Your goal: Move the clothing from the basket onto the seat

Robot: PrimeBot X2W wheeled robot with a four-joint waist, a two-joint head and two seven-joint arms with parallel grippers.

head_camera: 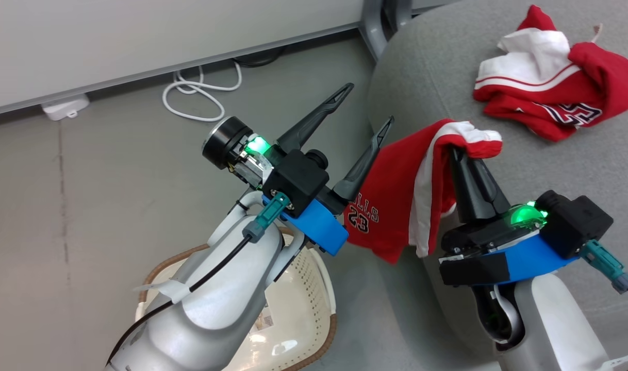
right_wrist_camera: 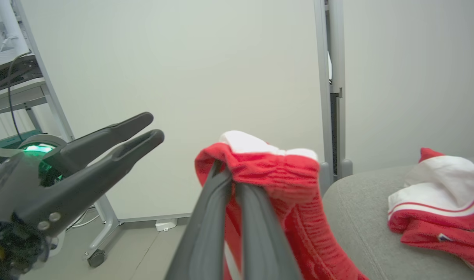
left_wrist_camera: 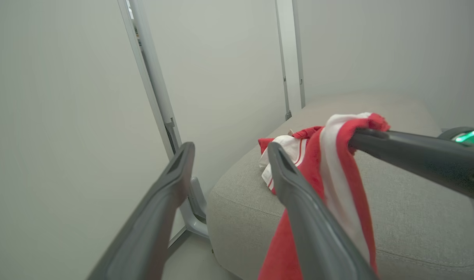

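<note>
Clothing sits in two places: a red garment [head_camera: 391, 206] numbered 23 hangs at the edge of the grey seat [head_camera: 438, 67], clamped in the closed right gripper [head_camera: 459, 153], a second garment [head_camera: 551, 87] lies crumpled on the seat, and the left gripper [head_camera: 368, 105], spread wide and empty, hovers just beside the hanging one, its forearm over the basket [head_camera: 316, 293].

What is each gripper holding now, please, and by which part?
The right gripper pinches a red garment at its white-striped edge; the left gripper is open, empty.
</note>
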